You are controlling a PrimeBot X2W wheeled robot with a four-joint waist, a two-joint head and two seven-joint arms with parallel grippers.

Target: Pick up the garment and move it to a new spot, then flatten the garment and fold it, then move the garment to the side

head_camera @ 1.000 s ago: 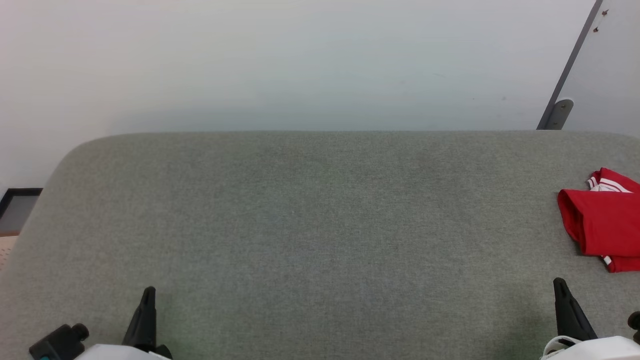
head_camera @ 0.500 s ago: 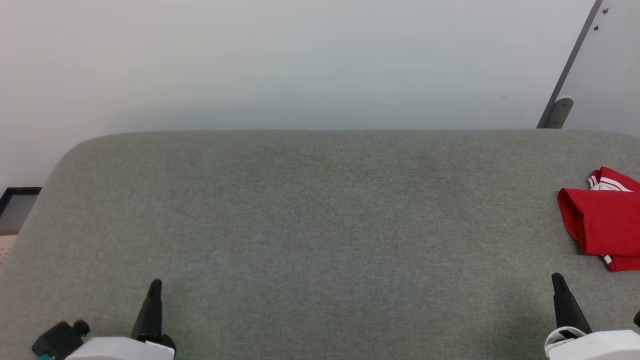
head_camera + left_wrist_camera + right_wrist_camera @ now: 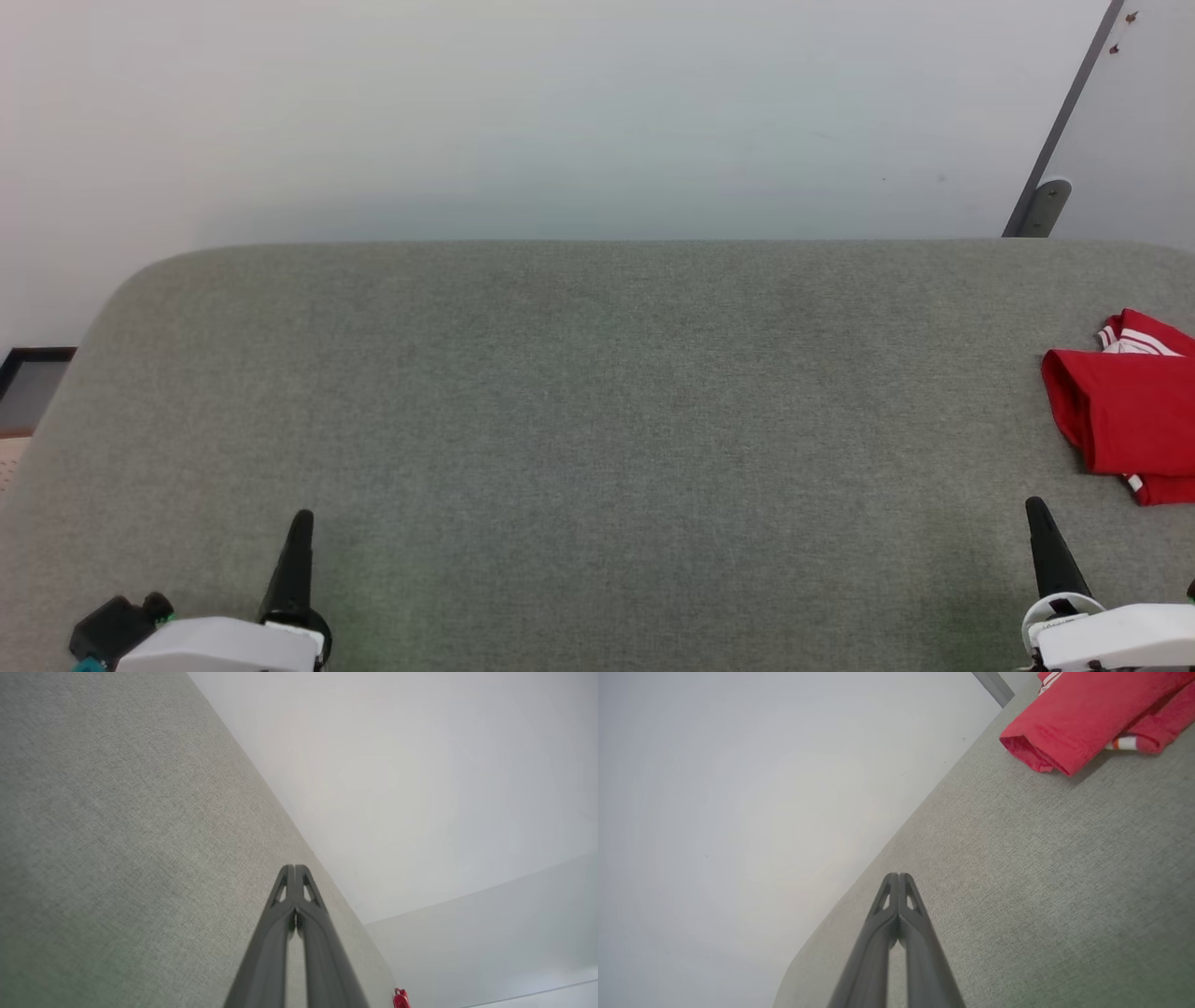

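While the garment (image 3: 1125,420) lies folded at the right edge of the gray surface (image 3: 597,392) (partly cut off by the frame), the left gripper (image 3: 301,525) and right gripper (image 3: 1037,511) hover over the surface's near side, jaws pressed together, empty.

- A grey-green woven fabric surface (image 3: 597,392) spans the head view; its weave is fine and even; its far-left corner is rounded and lies well apart from the garment
- The garment (image 3: 1125,415), red, lies directly on the surface as a compact folded bundle; the head view's right border cuts it off
- The garment's left side is a soft rolled fold resting on the fabric; a thin shadow sits beneath its near-left side
- Red-white striped trim (image 3: 1134,343) shows at the garment's far side; a smaller striped bit peeks out at its near side
- The surface's straight far edge runs a little beyond the garment
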